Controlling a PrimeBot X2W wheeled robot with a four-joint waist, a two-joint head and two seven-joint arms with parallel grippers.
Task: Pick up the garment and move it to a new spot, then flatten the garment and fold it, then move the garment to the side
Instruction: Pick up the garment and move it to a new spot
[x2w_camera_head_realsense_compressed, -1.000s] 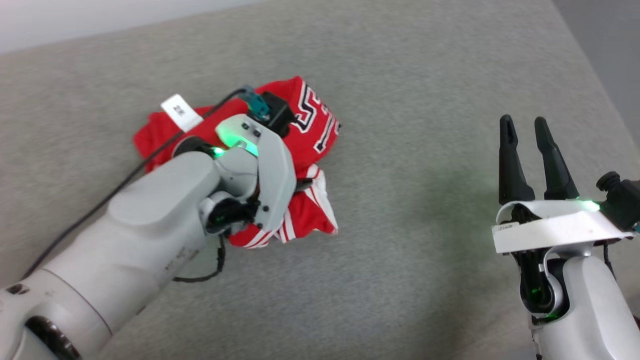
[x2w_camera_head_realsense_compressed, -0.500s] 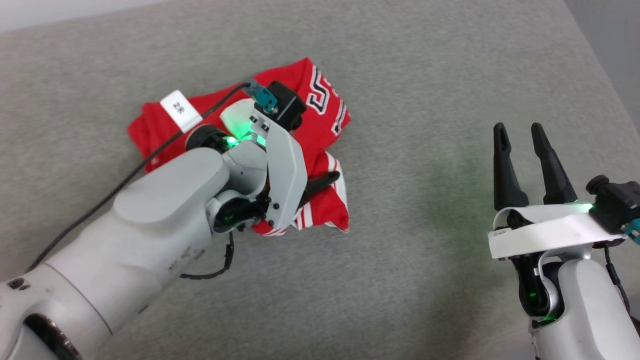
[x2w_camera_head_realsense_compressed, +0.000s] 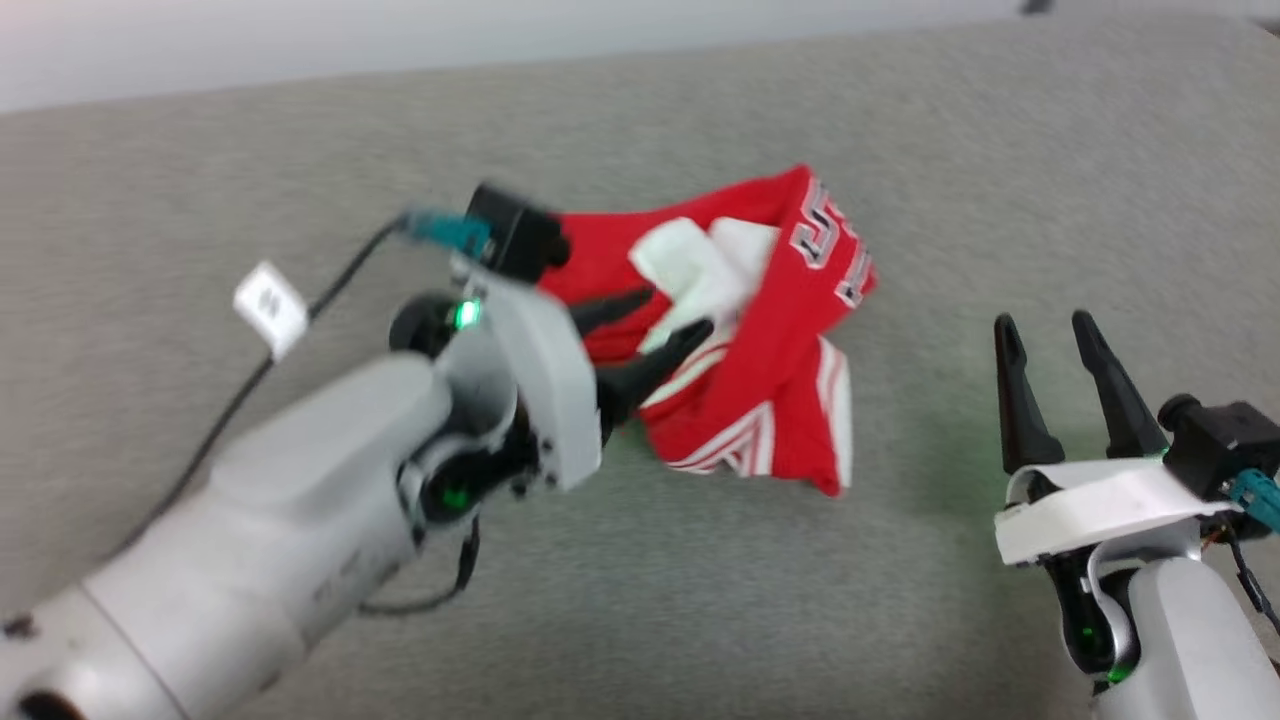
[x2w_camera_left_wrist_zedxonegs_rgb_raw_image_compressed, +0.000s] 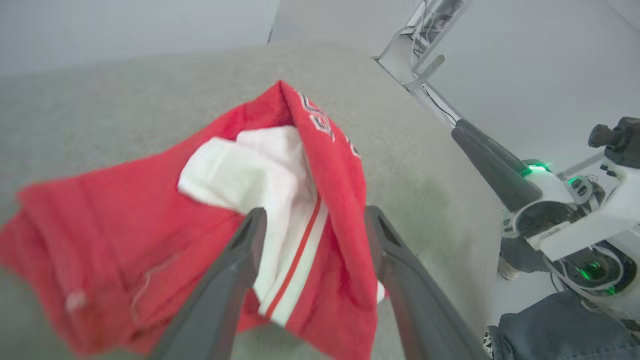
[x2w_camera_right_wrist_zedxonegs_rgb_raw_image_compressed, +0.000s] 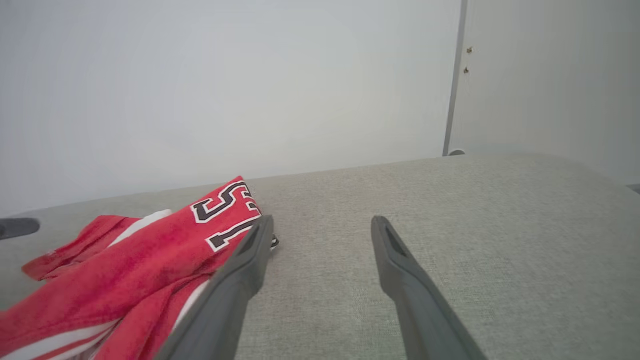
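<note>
Pointing its lettered end away from the robot, the garment (x2w_camera_head_realsense_compressed: 785, 345) lies bunched; left claw (x2w_camera_head_realsense_compressed: 678, 310) and right claw (x2w_camera_head_realsense_compressed: 1044, 322) gape.

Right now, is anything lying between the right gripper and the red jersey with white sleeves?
Nothing visible. Bare grey fabric surface lies between the right gripper, its fingers open, and the crumpled red jersey with white sleeves. The left gripper, fingers spread, is at the jersey's opposite side.

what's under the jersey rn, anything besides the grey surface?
The garment lies crumpled directly on the grey fabric surface, with its white sleeve bunched on top. Nothing pokes out at its edges, but the folds hide what is beneath them.
</note>
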